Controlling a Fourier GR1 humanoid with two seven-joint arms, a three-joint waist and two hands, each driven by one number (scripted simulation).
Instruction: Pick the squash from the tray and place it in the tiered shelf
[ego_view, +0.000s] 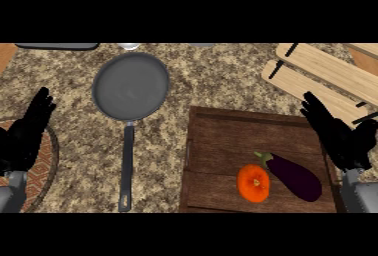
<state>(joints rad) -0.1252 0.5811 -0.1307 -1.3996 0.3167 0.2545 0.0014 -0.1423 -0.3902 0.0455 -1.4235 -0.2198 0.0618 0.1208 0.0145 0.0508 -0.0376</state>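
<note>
Squash (254, 183) on tray (221, 130), left of rt fingers (325, 122)

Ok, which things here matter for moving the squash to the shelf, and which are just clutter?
Job:
orange squash
wooden tray
tiered shelf
right hand, open beside the tray

Clutter:
eggplant on the tray
frying pan
left hand, resting open
</note>
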